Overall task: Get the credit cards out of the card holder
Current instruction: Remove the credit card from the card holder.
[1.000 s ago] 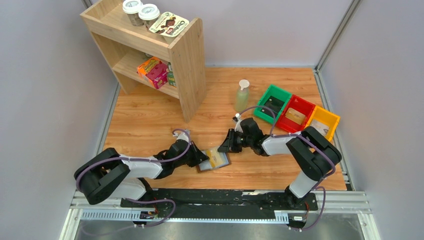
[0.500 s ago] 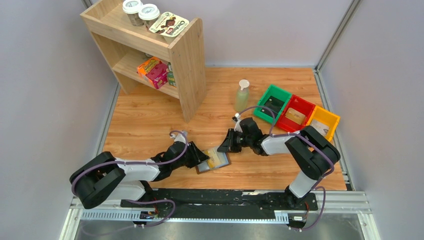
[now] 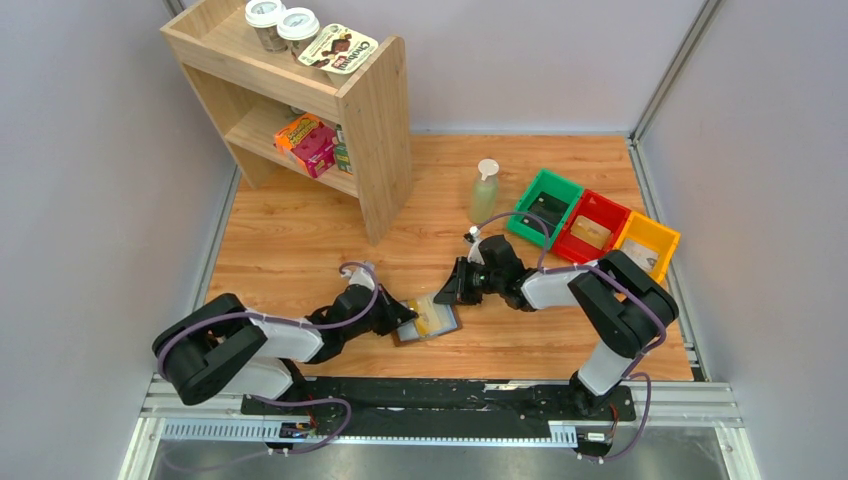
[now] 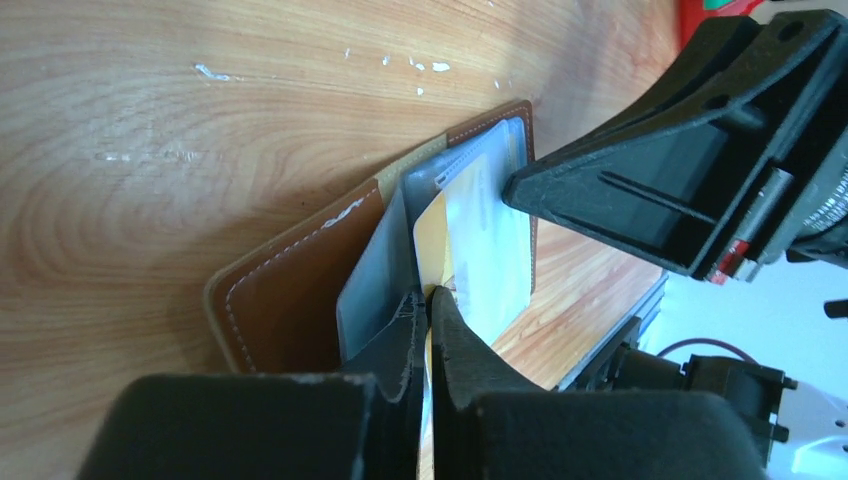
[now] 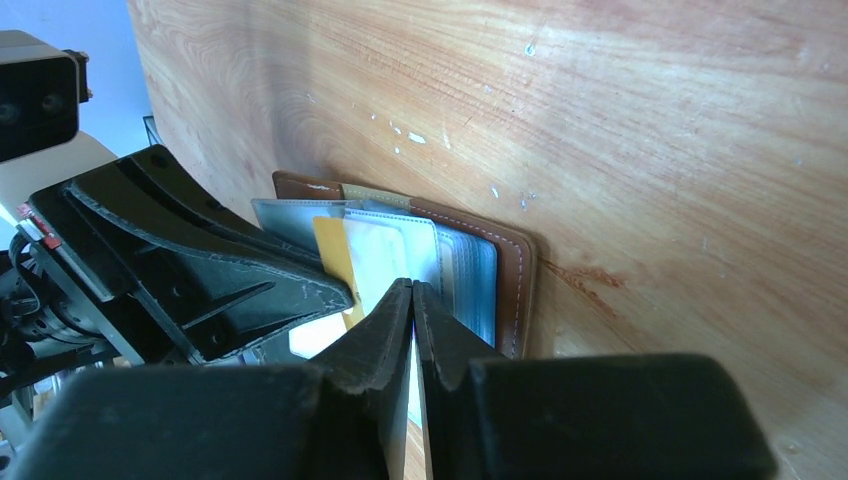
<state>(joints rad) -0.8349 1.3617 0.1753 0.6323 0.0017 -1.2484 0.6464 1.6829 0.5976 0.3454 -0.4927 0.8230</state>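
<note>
Left gripper (wallet's 9 o'clock) clenches yellow card; right gripper, 2 o'clock, closed, tips against pale card.

I count one card holder on the bench, showing two cards: one yellow card and one pale card. At right are three bins: green bin, red bin, yellow bin. There is one bottle. Upper left, one shelf carries two jars, one packet and three boxes. I have two claws: left claw, right claw.

card holder — between left pincer, right pincer | credit cards — inside
</note>
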